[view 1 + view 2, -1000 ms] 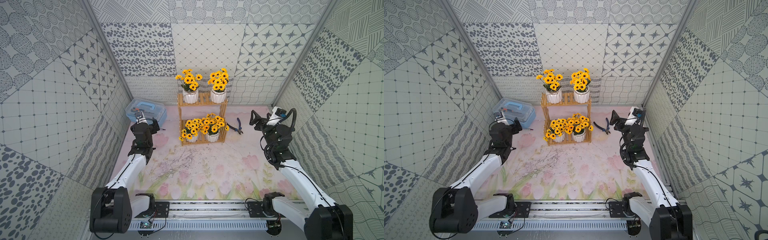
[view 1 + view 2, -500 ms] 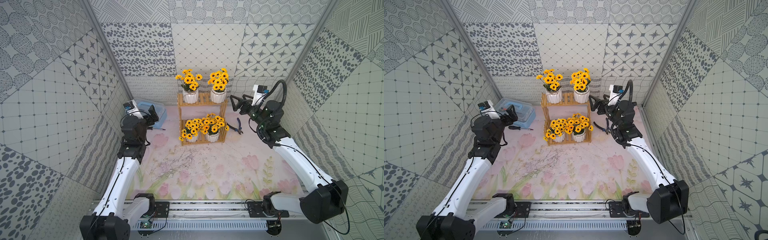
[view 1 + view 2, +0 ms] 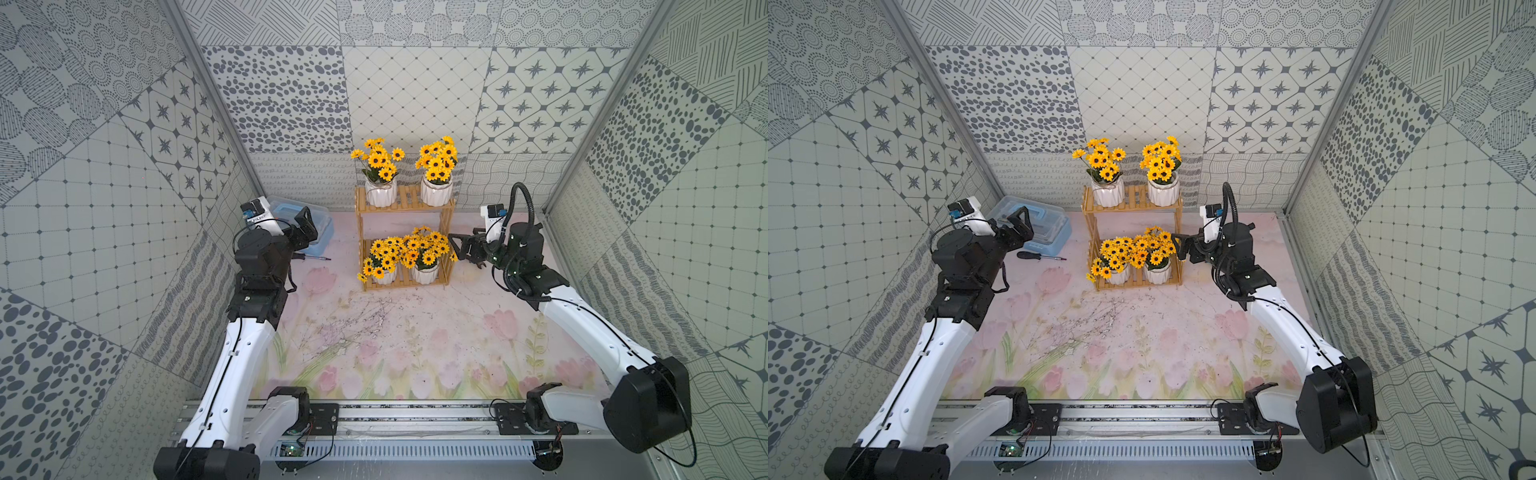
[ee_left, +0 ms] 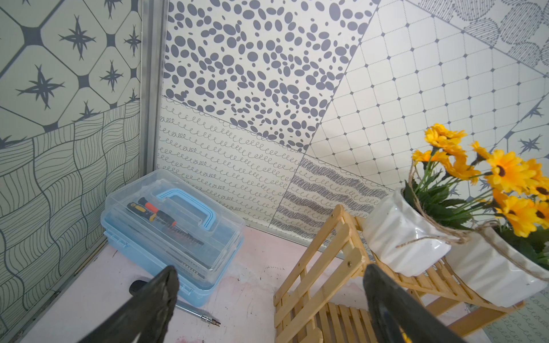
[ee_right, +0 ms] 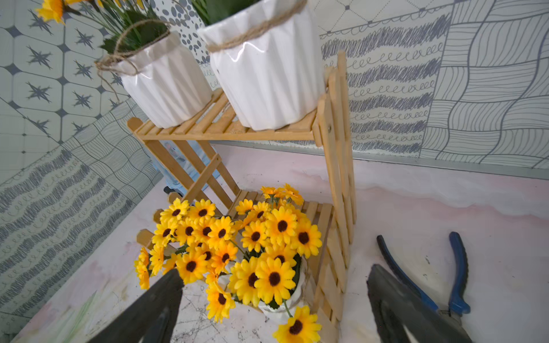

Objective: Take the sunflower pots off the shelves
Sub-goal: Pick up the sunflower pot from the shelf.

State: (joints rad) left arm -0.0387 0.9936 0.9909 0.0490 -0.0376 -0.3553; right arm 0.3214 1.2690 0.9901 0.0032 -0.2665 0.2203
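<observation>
1. Sunflower pots (image 3: 436,193): all four on the shelves (image 3: 405,208), two per tier; none removed.
2. Right tool (image 3: 457,248): jaws wide, empty, levelled at the lower tier's open end, near the nearer lower pot (image 3: 426,275); judged an approach for a side grasp under the blooms.
3. Left tool (image 4: 271,267): jaws wide, empty, held high near the clear blue toolbox (image 4: 172,234), aimed toward the upper tier; judged readied for the upper pot nearest it.
</observation>
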